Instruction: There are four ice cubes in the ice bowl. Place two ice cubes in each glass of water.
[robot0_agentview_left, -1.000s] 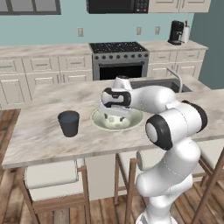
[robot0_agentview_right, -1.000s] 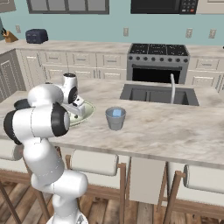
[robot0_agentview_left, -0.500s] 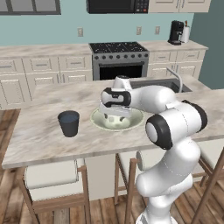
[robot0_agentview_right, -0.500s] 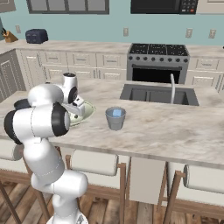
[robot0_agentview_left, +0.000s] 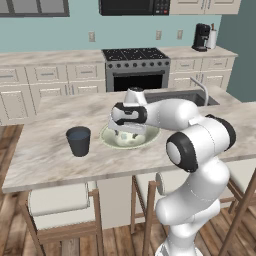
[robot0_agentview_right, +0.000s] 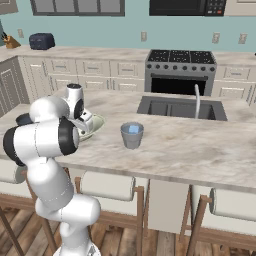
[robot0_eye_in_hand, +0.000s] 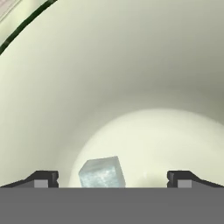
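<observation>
My gripper (robot0_eye_in_hand: 113, 179) is open inside the cream-green ice bowl (robot0_eye_in_hand: 131, 65), its tips wide apart near the bowl's floor. One pale-blue ice cube (robot0_eye_in_hand: 103, 173) lies between the tips, closer to the left one and touching neither. In the left base view the gripper (robot0_agentview_left: 126, 134) reaches down into the ice bowl (robot0_agentview_left: 106, 136), with the dark charcoal glass of water (robot0_agentview_left: 79, 141) to the bowl's left. In the right base view the lighter grey glass of water (robot0_agentview_right: 132, 135) stands right of the ice bowl (robot0_agentview_right: 99, 120), with a pale-blue cube (robot0_agentview_right: 134, 129) at its top.
The island counter (robot0_agentview_left: 45, 160) carries everything. A sink with a faucet (robot0_agentview_right: 196, 100) lies behind the lighter glass. Stools (robot0_agentview_left: 57, 202) stand along the counter's near edge. The stove (robot0_agentview_left: 135, 67) is at the far wall.
</observation>
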